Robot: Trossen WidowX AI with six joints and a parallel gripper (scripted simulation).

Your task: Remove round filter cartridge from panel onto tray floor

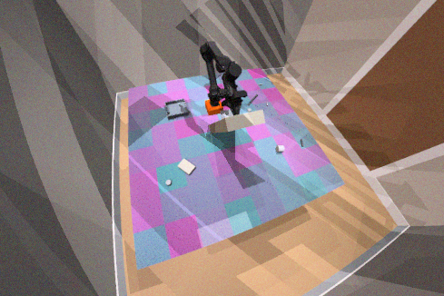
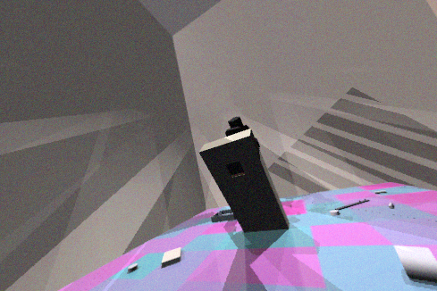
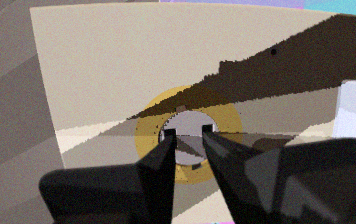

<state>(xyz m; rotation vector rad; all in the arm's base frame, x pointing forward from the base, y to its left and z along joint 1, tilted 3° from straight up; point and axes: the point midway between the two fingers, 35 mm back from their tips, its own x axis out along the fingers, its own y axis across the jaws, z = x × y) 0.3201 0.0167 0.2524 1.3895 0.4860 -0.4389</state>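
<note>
Panel (image 1: 251, 120) (image 2: 258, 192) (image 3: 115, 55): 1; cartridge (image 3: 191, 121): 1; slots: 2.

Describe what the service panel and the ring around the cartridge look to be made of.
The service panel looks like matte painted board or plastic: flat cream face, no gloss. The ring could be plastic or painted metal; its even yellow leaves that open.
</note>
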